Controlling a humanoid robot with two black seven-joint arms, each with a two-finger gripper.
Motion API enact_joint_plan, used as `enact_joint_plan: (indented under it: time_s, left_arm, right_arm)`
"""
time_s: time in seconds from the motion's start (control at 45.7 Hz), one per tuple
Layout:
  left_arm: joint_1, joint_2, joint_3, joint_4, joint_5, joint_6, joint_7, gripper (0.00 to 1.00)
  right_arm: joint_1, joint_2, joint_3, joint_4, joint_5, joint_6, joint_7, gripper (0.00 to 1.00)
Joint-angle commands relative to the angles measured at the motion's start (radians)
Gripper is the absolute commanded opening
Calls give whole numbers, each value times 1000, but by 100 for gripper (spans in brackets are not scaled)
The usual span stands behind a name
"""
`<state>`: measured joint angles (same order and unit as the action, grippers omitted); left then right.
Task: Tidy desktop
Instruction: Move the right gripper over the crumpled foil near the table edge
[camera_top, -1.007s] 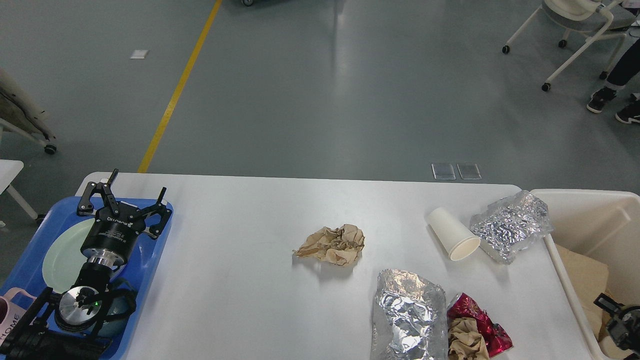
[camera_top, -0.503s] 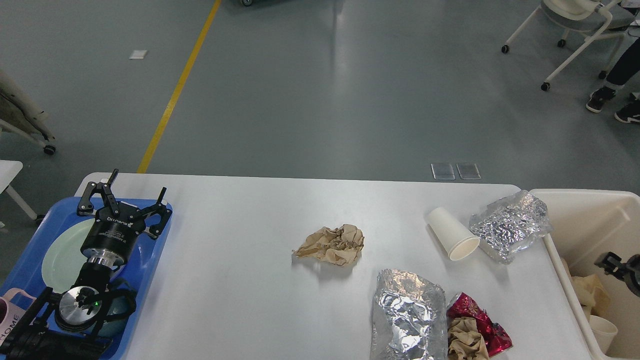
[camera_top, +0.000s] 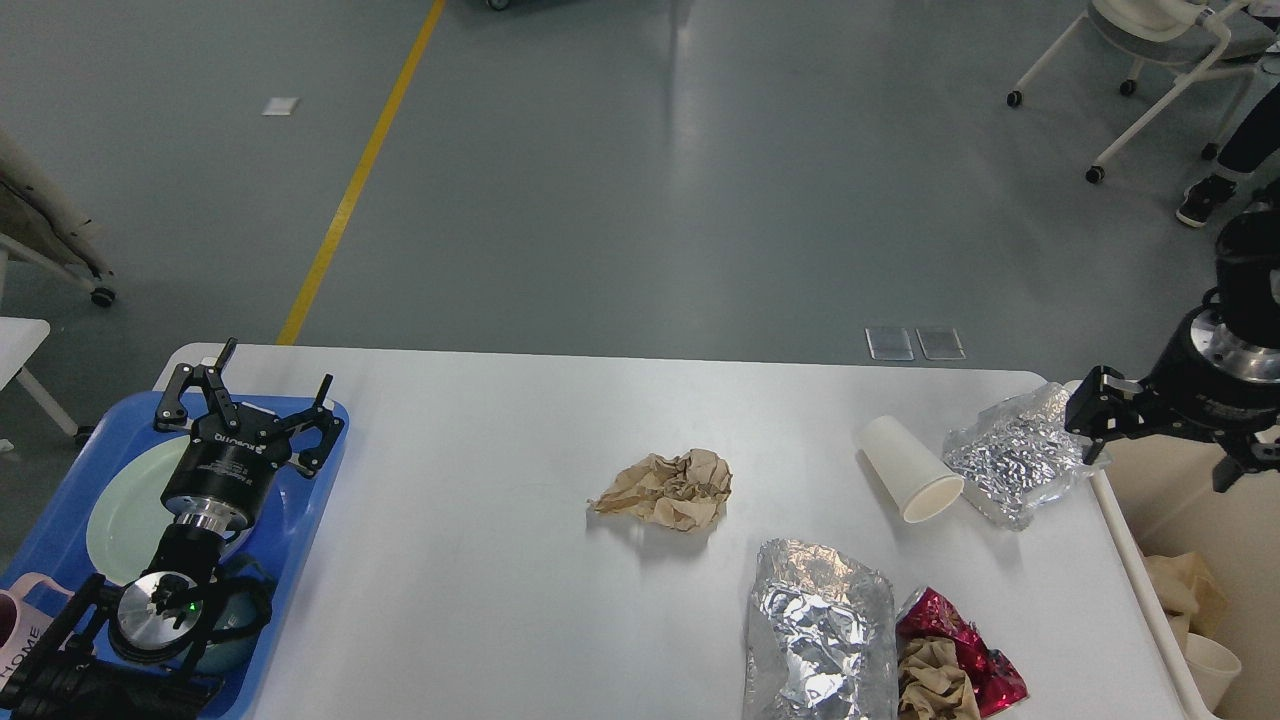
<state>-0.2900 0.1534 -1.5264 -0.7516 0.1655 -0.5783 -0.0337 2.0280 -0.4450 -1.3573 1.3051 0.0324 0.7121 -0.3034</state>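
Observation:
The white desktop (camera_top: 480, 560) carries loose litter: a crumpled brown paper (camera_top: 665, 488) at its middle, a white paper cup (camera_top: 908, 468) on its side, a small foil bag (camera_top: 1015, 455) at the right edge, and a larger foil bag (camera_top: 818, 630) beside a red wrapper (camera_top: 960, 645) near the front. My left gripper (camera_top: 250, 400) hangs open and empty over the blue tray (camera_top: 315, 490). My right gripper (camera_top: 1160, 440) is raised over the beige bin's (camera_top: 1120, 525) far left corner, open, with nothing between its fingers.
The blue tray at the left holds a pale green plate (camera_top: 115, 515) and a pink mug (camera_top: 20, 630). Inside the bin lie brown paper (camera_top: 1185, 590) and a cup (camera_top: 1210, 665). Wheeled chairs and a person's feet are at the far right on the floor.
My right arm has risen from low inside the bin to above its far left corner. The brown paper in the bin has sunk lower. The left arm has not moved.

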Motion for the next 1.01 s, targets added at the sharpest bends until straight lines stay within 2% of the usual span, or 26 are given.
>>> enact_joint_plan:
  time_s: [0.0, 0.044, 0.153, 0.306, 0.503, 0.635, 0.876, 0.985]
  left_arm:
    - [2, 0, 0, 0, 0, 0, 0, 97]
    - [0, 0, 0, 0, 0, 0, 0, 97]
    - [0, 0, 0, 0, 0, 2, 0, 97]
    - [0, 0, 0, 0, 0, 2, 0, 97]
    - [0, 0, 0, 0, 0, 0, 0, 97]
    - [0, 0, 0, 0, 0, 0, 0, 97]
    - [0, 0, -1, 0, 0, 0, 0, 97]
    - [0, 0, 0, 0, 0, 0, 0, 97]
  right_arm:
    - [214, 19, -2, 215, 6, -3, 1, 100]
    - [320, 38, 9, 337, 35, -14, 3, 100]
    - [402, 110, 36, 437, 122, -37, 9, 100]
    - [403, 157, 93, 438, 193, -49, 12, 100]
    - [334, 154, 165, 413, 195, -102, 12, 100]
    - [247, 152, 245, 392, 192, -126, 7, 100]
    - [-47, 170, 437, 298, 179, -273, -3, 100]
    - [-204, 226, 515, 221, 173, -338, -46, 100]
